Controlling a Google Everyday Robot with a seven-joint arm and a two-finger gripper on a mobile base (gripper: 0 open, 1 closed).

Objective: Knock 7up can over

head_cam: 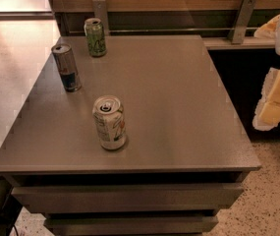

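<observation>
1. The table (pixel 179 102) fills most of the view as a grey slab. Its drawer fronts are at 6 o'clock, and the lowest one is cut off by the frame.
2. The gripper (pixel 276 102) hangs at 3 o'clock, beyond the table's right edge and well apart from every can. It shows only as pale yellow-white shapes, partly cut off by the frame. It is open and holds nothing.
3. The 7up can (pixel 109 123) stands upright at about 7 o'clock on the tabletop, near the front edge, with its tab up. I judge that the approach has not yet begun.
   - The next move calls for the gripper to travel toward 9 o'clock over the table and drop to the can's upper half.
   - It should then push sideways. A high contact should tip the can, while a low one may only slide it.
4. The blue can (pixel 67 67) is upright at 10 o'clock, clear of a straight path to the 7up can.
5. The green can (pixel 95 37) is upright at 11 o'clock, near the back edge. Its label is hard to read.
</observation>
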